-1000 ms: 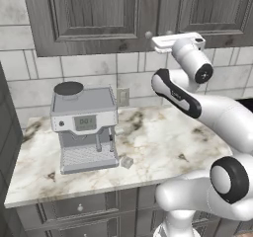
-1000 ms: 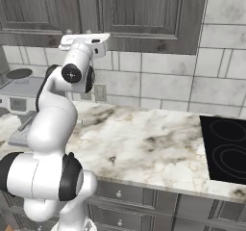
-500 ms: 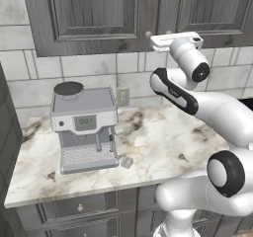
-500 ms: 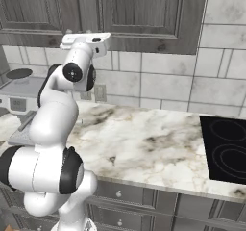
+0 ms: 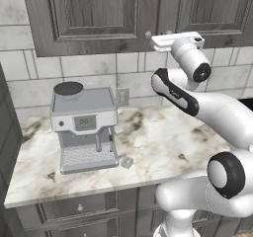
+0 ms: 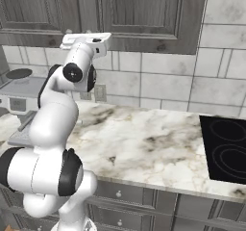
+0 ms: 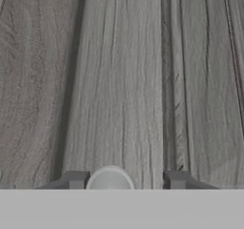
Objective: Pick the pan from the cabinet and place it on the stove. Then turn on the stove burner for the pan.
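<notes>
Cabinet (image 5: 99, 16) doors are closed. The claw (image 7: 126, 180) is partly spread, its fingertips (image 7: 76, 179) flanking a round silver knob (image 7: 110, 178) without visible contact.

coffee machine (image 5: 85, 127) on counter (image 5: 163, 137), stove (image 6: 226, 148) perhaps rightward

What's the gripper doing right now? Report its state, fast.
Gripper: jaws stand either side of the cabinet door knob, gap visible on one side; open, not clamped on it.
</notes>
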You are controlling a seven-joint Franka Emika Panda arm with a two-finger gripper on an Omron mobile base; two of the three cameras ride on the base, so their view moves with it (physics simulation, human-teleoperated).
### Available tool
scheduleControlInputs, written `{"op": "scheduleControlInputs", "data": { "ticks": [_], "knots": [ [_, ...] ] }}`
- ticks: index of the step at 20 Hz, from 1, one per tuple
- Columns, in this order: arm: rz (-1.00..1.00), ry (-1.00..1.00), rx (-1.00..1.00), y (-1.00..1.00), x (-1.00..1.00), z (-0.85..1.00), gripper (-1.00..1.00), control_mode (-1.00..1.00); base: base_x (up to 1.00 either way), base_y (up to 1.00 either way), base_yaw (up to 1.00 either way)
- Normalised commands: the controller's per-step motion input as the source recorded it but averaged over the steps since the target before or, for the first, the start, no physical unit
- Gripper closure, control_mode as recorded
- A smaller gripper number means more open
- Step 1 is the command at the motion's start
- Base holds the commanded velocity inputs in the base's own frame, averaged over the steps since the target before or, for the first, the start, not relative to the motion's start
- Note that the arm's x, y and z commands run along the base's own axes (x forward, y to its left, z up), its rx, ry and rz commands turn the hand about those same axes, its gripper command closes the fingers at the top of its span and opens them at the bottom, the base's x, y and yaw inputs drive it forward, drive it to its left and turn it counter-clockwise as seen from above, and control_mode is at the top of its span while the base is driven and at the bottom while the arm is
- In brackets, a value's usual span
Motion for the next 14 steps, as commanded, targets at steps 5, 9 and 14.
{"op": "scheduleControlInputs", "data": {
  "ticks": [5,9,14],
  "knots": [
    [0.00,0.08,0.00,0.07,0.03,-0.12,1.00,-1.00,0.00,0.00,0.00],
    [0.01,0.09,0.00,0.00,-0.03,-0.01,1.00,-1.00,0.00,0.00,0.00],
    [0.03,0.06,0.00,-0.28,-0.45,0.00,1.00,-1.00,0.00,0.00,0.00]
  ]
}}
